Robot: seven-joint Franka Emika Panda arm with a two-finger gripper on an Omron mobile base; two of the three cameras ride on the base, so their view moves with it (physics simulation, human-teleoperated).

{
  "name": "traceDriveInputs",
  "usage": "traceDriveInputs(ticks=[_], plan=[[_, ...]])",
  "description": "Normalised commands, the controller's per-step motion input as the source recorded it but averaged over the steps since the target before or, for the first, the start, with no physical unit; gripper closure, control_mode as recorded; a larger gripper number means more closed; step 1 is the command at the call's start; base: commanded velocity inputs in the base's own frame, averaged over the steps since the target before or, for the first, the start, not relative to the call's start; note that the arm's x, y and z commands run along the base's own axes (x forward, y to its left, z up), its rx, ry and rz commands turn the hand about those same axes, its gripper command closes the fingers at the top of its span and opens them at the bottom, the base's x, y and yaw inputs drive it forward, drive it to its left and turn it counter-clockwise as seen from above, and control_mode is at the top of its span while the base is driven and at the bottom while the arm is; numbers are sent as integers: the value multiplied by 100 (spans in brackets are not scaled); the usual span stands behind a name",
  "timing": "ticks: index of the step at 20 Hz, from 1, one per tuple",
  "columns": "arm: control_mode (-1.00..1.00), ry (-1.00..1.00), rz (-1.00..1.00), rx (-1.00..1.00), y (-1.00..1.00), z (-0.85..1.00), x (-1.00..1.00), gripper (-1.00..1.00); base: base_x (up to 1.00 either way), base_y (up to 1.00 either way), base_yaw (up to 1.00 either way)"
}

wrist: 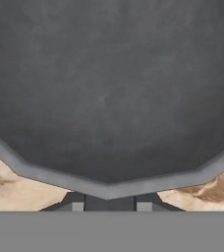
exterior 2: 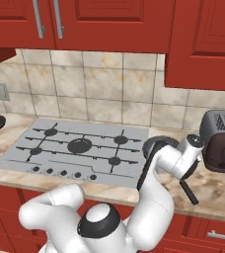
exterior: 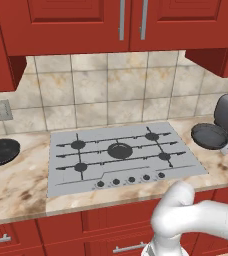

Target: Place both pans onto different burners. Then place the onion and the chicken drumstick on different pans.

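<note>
Gripping: end effector (wrist: 109,203) clamped on handle of smaller dark-grey pan (exterior: 209,135) | pan on counter (exterior: 21,185) right of cooktop (exterior: 121,152), beside toaster (exterior 2: 222,138) | wider black pan (exterior: 1,151) on counter left of cooktop

Wall: beige marbled tile backsplash (exterior: 106,90), grey outlet plate (exterior: 2,109) at left.
Cabinets: red upper cabinets (exterior: 86,25), red drawers (exterior: 61,230) below.
Counter: tan marbled countertop (exterior: 21,185).
Appliance: probably a toaster (exterior 2: 220,141), dark.

Smaller pan (wrist: 109,93) matt dark-grey, perhaps metal; counter (exterior: 21,185) glossy marble-like; cooktop (exterior: 86,165) matt silver-grey.
</note>
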Motion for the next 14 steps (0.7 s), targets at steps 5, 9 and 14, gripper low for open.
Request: traceDriveInputs(ticks=[5,9,14], plan=[[-100,0,7,-5,30,18,-23,100,0,0,0],[-100,0,4,-2,39,15,-15,100,0,0,0],[-100,0,3,0,44,14,-7,100,0,0,0]])
